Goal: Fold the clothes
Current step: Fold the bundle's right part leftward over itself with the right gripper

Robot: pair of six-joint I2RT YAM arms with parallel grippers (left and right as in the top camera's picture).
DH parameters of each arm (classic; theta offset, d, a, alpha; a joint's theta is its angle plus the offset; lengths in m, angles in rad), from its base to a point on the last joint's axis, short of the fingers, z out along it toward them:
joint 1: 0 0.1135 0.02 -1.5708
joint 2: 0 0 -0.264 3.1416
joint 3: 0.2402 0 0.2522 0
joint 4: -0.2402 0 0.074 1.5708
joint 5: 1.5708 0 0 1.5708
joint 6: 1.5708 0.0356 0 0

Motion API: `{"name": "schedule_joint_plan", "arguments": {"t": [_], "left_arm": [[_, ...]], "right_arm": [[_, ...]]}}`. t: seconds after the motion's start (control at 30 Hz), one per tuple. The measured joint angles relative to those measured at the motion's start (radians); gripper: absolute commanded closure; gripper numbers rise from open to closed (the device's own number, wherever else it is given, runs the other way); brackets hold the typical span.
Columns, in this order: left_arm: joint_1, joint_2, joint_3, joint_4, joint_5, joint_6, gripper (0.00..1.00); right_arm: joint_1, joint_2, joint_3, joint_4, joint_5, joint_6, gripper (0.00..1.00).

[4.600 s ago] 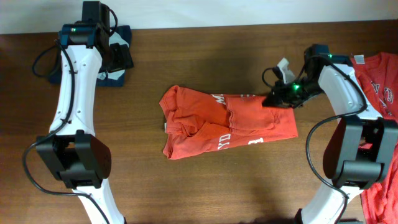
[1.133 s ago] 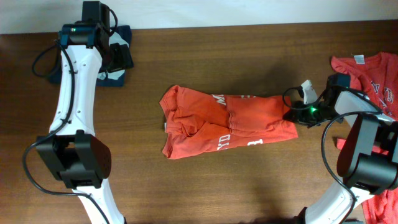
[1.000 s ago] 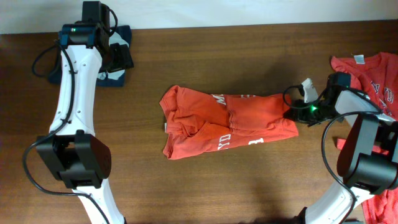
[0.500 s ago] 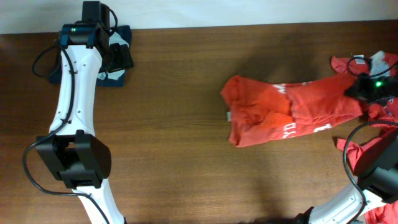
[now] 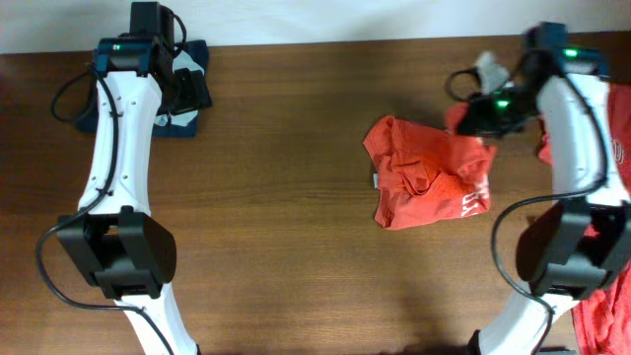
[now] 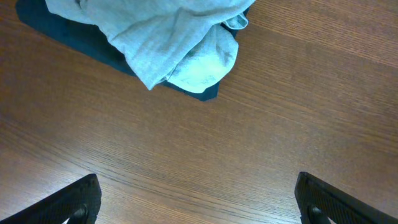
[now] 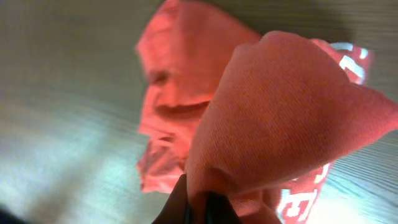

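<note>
The right gripper, fully closed, pinches the right edge of the crumpled orange-red cotton T-shirt; its white print is unreadable.

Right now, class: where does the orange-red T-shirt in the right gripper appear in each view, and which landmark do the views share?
Overhead: orange-red T-shirt right of centre, one edge pinched by the right gripper.
Left wrist: not in view.
Right wrist: fills the centre, pinched at bottom.
Shared landmark: the wooden table.
</note>
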Motion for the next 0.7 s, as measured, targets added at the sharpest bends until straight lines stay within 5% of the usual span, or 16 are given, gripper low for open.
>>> {"name": "schedule_joint_plan", "arguments": {"t": [0.23,0.27,0.33,0.4,0.5,0.57,0.6,0.63,0.7], "left_arm": [[0.000,0.000,0.000,0.000,0.000,0.000,0.01],[0.000,0.000,0.000,0.000,0.000,0.000,0.01],[0.000,0.000,0.000,0.000,0.000,0.000,0.01],[0.000,0.000,0.000,0.000,0.000,0.000,0.01],[0.000,0.000,0.000,0.000,0.000,0.000,0.01],[0.000,0.000,0.000,0.000,0.000,0.000,0.01],[0.000,0.000,0.000,0.000,0.000,0.000,0.01],[0.000,0.000,0.000,0.000,0.000,0.000,0.01],[0.000,0.000,0.000,0.000,0.000,0.000,0.01]], "right_arm": [[0.225,0.003,-0.071,0.066,0.109,0.001,0.96],[0.257,0.006,-0.084,0.081,0.115,0.002,0.91],[0.344,0.018,-0.134,0.137,0.124,0.002,0.60],[0.383,0.040,-0.195,0.177,0.124,0.008,0.40],[0.396,0.065,-0.215,0.142,0.038,-0.014,0.34],[0.377,0.071,-0.184,0.001,-0.082,-0.090,0.35],[0.348,0.071,-0.162,-0.026,-0.117,-0.116,0.49],[0.277,0.071,-0.118,-0.054,-0.165,-0.150,0.96],[0.197,0.071,-0.116,-0.089,-0.200,-0.161,0.96]]}}
